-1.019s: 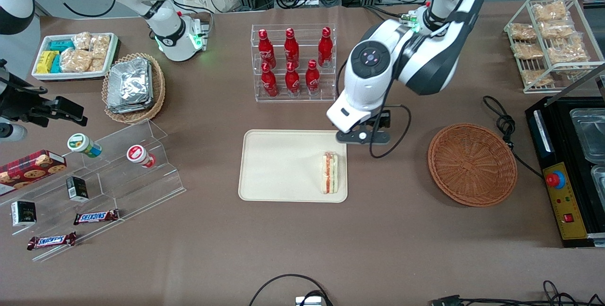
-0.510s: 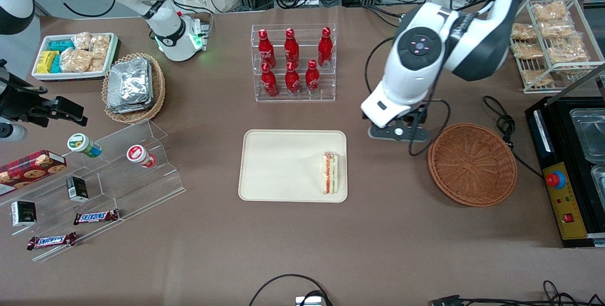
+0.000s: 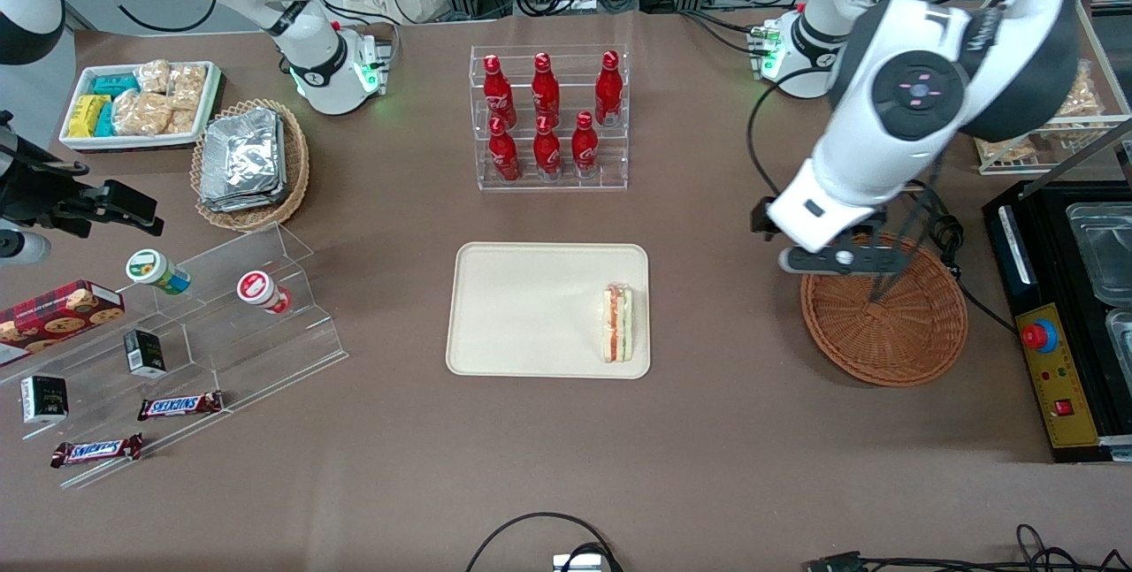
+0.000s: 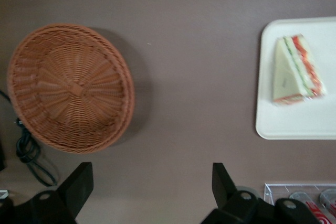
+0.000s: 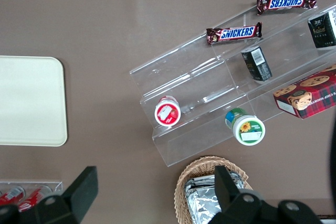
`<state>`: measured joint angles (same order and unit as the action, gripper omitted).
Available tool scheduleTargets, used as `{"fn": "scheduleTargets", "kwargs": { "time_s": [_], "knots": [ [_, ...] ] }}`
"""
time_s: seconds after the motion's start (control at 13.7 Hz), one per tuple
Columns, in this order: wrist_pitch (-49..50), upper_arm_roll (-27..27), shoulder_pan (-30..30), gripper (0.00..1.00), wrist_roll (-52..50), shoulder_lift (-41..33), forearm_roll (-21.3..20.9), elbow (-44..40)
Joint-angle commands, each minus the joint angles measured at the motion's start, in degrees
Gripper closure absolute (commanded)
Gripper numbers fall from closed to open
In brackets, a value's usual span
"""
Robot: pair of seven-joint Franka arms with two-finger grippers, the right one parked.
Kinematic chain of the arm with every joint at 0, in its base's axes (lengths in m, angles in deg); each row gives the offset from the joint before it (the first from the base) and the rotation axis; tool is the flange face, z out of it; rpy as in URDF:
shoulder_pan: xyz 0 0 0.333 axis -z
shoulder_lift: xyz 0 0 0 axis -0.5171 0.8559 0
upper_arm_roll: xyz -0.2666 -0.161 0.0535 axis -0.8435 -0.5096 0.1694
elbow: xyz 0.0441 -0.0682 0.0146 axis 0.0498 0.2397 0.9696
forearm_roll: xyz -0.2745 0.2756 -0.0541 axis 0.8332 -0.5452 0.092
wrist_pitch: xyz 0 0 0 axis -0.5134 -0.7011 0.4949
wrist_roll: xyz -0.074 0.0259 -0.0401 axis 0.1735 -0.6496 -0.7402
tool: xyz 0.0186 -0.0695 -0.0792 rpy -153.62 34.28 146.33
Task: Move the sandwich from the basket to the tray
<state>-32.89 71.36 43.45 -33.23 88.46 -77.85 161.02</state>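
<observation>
**Sandwich on tray; tool above basket rim**

The sandwich [image 3: 617,323] lay on the tray [image 3: 531,307], at the tray's edge nearest the basket [image 3: 884,324], with its filling layers showing. The basket sat on the surface [image 3: 725,430], well apart from the tray and holding nothing. The tool [image 4: 149,187] hung above the basket's rim, on the side nearer the tray. Its fingers [image 4: 79,184] were spread wide with nothing between them.
</observation>
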Motion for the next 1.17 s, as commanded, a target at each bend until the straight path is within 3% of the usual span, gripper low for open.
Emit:
{"fn": "scheduleTargets", "kwargs": {
  "time_s": [0.0,0.29,1.09],
  "knots": [
    [0.3,-0.3,-5.1,0.00,1.1,-2.2,0.7,1.3],
    [0.6,-0.3,-9.8,0.00,0.7,-2.1,0.7,-0.2],
    [4.4,1.1,-13.4,0.00,6.0,0.6,2.3,-6.5]
  ]
}}
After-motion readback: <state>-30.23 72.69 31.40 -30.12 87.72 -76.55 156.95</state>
